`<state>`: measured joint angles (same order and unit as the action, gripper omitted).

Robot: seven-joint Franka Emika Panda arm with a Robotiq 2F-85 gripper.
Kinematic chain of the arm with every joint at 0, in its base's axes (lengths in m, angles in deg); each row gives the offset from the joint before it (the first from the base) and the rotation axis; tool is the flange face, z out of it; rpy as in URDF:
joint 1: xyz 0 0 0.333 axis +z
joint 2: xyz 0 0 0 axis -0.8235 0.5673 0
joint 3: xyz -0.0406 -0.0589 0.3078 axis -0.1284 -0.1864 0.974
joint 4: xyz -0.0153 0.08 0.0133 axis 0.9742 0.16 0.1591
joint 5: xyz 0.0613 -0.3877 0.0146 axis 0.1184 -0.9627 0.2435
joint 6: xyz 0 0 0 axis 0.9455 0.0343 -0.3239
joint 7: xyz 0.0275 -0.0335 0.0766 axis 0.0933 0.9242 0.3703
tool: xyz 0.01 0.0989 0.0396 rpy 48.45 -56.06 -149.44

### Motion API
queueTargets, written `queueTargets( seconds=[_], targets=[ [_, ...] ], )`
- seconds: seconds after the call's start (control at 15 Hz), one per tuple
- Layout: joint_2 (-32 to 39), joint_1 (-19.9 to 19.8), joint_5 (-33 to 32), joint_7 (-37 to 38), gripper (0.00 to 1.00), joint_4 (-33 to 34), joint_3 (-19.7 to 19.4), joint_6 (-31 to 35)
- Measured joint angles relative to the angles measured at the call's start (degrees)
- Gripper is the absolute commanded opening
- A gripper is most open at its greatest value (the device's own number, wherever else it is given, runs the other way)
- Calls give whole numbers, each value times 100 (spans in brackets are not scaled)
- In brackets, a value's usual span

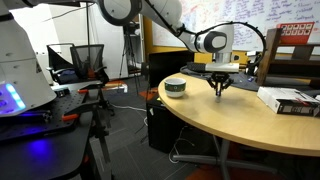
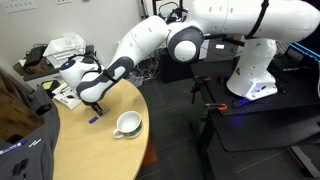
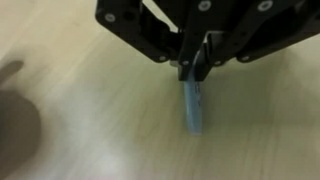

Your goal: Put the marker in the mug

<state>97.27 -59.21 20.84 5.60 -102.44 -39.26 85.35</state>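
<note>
Low over the pale wooden worktop (image 2: 88, 152), the end effector (image 3: 196, 70) has its fingers drawn narrow onto the blue marker (image 3: 193, 108) and appears to pinch it. In the wrist view the marker's long axis runs straight out from the fingertips toward the bottom of the frame, so part of its length hangs free beyond the grip. Whether it has cleared the wood cannot be told. The green-banded mug (image 2: 128, 124) stands upright near the end effector and apart from it. Its open mouth lies off to the side, and the marker's free end probably has to tip down to enter.
</note>
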Motion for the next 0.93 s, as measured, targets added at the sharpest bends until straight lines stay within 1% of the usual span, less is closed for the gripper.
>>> queueTargets(
  seconds=[0.27, 0.33, 0.4, 0.47, 0.8, 0.93],
  targets=[
    [-11, -5, 12, 0, 0, 8, 0, 0],
    [-11, -2, 12, 0, 26, 10, 0, 0],
    [-11, 2, 12, 0, 27, 11, 0, 0],
    [-10, 5, 12, 0, 32, 11, 0, 0],
    [-9, 26, 12, 0, 71, 10, 0, 0],
    [-8, 36, 12, 4, 84, 7, 0, 0]
  ],
)
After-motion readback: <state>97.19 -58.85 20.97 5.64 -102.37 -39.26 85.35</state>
